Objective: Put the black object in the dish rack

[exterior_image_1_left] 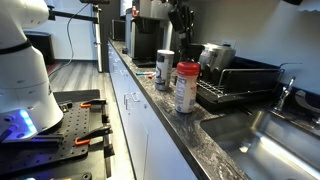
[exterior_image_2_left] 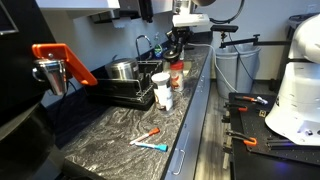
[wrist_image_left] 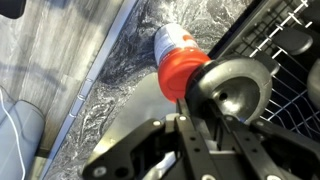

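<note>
My gripper [wrist_image_left: 199, 107] hangs high above the counter, over the near edge of the dish rack; it also shows in both exterior views [exterior_image_1_left: 181, 17] [exterior_image_2_left: 176, 42]. Its fingers are close together on a dark thing, the black object [wrist_image_left: 197, 98], which shows plainly in the wrist view. The dish rack [exterior_image_1_left: 243, 92] is a wide black wire rack on the counter, also visible in an exterior view [exterior_image_2_left: 122, 93] and at the right of the wrist view [wrist_image_left: 292, 55]. A steel pot [exterior_image_1_left: 215, 54] stands in it.
A red-lidded jar [exterior_image_1_left: 186, 86] [wrist_image_left: 178, 58] stands right beside the rack, and a second jar [exterior_image_1_left: 165, 69] just behind it. A steel sink [exterior_image_1_left: 270, 135] lies past the rack. Pens [exterior_image_2_left: 150, 138] lie on the counter. A coffee machine [exterior_image_1_left: 146, 40] stands at the counter's far end.
</note>
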Available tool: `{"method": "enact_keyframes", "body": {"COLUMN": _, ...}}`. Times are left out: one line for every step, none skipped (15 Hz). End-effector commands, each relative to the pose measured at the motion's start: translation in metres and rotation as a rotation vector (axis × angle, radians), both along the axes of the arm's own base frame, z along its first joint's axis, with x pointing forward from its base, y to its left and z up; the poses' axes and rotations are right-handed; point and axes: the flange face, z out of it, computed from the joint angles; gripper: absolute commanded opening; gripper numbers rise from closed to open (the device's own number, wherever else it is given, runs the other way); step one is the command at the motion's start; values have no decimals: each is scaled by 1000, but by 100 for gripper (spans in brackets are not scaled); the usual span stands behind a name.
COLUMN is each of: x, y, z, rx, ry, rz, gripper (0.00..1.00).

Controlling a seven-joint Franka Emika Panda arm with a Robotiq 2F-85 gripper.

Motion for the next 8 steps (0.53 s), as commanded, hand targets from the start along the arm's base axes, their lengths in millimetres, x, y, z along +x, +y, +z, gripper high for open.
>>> {"method": "enact_keyframes", "body": {"x": 5, "y": 0, "z": 16, "rx": -17, "ry": -25, "rz": -15, "gripper": 6}}
{"method": "enact_keyframes", "body": {"x": 6, "y": 1, "z": 17, "rx": -17, "ry": -29, "rz": -15, "gripper": 6}}
{"method": "enact_keyframes", "body": {"x": 6, "y": 1, "z": 18, "rx": -16, "ry": -32, "rz": -15, "gripper": 6}}
{"method": "enact_keyframes", "body": {"x": 5, "y": 3, "z": 19, "rx": -15, "ry": -37, "rz": -6, "gripper": 6}}
{"method": "enact_keyframes", "body": {"x": 4, "y": 6, "z": 18, "rx": -17, "ry": -37, "rz": 4, "gripper": 6}}
{"method": "enact_keyframes", "body": {"x": 4, "y": 0, "z": 11, "rx": -5, "ry": -21, "rz": 3, "gripper": 22}}
{"method": "enact_keyframes", "body": {"x": 4, "y": 1, "z": 11, "rx": -5, "ry": -21, "rz": 5, "gripper": 22}}
{"method": "enact_keyframes", "body": {"x": 4, "y": 2, "z": 11, "rx": -6, "ry": -21, "rz": 6, "gripper": 22}}
